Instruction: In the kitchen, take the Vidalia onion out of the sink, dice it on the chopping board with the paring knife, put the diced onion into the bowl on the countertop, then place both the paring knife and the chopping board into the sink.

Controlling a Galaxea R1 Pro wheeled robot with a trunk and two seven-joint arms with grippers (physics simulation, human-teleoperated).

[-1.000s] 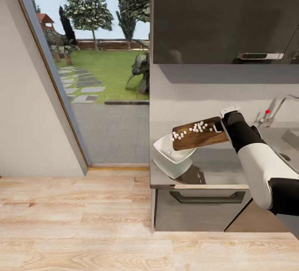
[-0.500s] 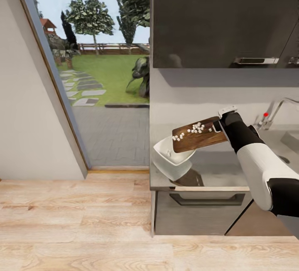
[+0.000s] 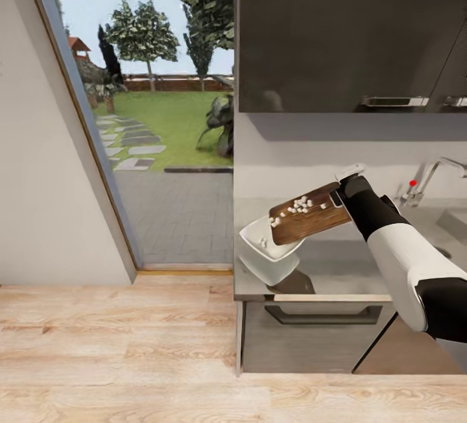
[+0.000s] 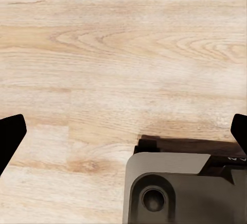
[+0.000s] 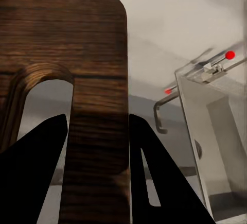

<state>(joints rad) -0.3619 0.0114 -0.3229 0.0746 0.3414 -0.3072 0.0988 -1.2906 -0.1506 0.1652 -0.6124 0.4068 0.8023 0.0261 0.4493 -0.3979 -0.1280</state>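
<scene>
The chopping board (image 3: 309,213) was tilted more steeply over the bowl (image 3: 267,249), clamped by the right gripper (image 3: 338,197); the left gripper (image 4: 123,131) was spread open.

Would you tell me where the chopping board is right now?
In the head view, the chopping board is held by the right pincer, tilted down over the bowl.

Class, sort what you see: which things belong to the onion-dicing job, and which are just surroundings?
Job: chopping board, diced onion, bowl, countertop, right gripper shut on the board.

Surroundings: upper cabinet, glass door, wood floor, tap.
</scene>
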